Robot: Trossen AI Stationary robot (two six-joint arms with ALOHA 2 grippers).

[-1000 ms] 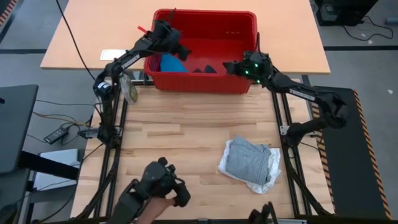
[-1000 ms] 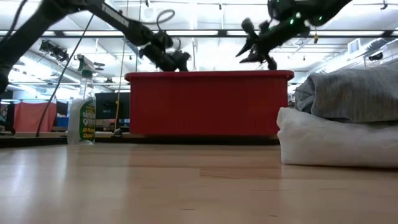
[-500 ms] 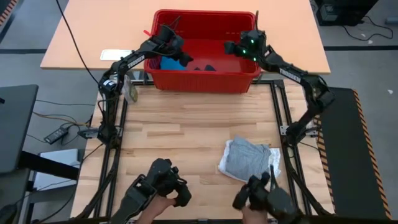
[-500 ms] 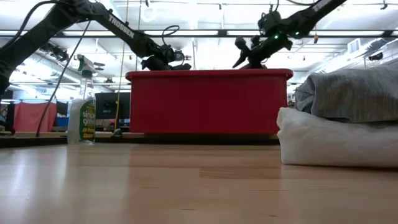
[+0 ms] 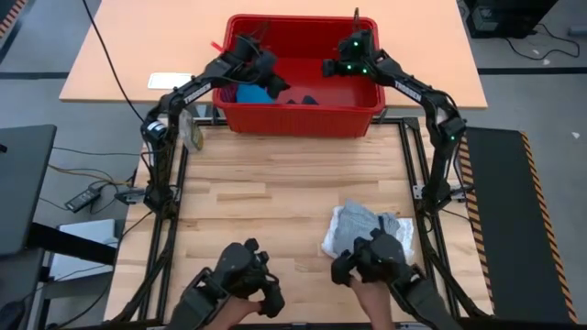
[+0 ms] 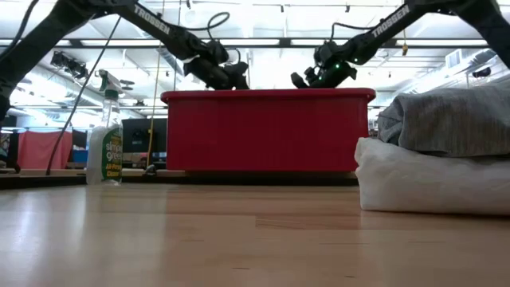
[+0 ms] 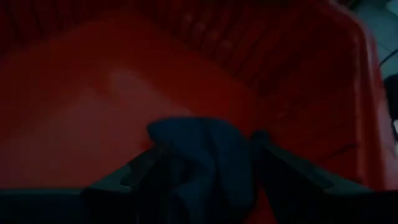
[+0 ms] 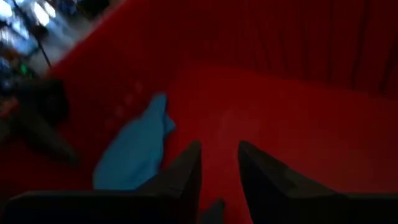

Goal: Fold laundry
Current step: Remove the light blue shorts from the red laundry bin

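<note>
The red basket (image 5: 303,119) stands at the table's far edge. Inside it lie a bright blue garment (image 5: 248,94) and a dark navy one (image 5: 304,99). My left gripper (image 5: 273,84) hangs open over the basket's left part. In the left wrist view its fingers stand on either side of a bunched blue garment (image 7: 202,165). My right gripper (image 5: 328,69) is open over the basket's far right part, slanting down at the bare red floor; the blue garment (image 8: 134,152) lies ahead of it. A folded grey garment (image 5: 362,225) rests on a white one (image 5: 333,240) at the near right. My left gripper (image 7: 205,146) has the bunched blue cloth between its open fingers, slanting down into the basket from the left. Whether the fingers touch the cloth I cannot tell.
A spray bottle (image 5: 193,133) stands left of the basket, by its near left corner. At the near edge two dark handles with a person's hands (image 5: 243,284) show, the right one (image 5: 376,261) over the folded pile's near side. Bare wood lies between the basket and the pile.
My right gripper has swung from the basket's near right corner toward the far edge and leftward over the basket, rolling as it went and sinking nearer the rim. The person's right hand has come into view at the near edge.
</note>
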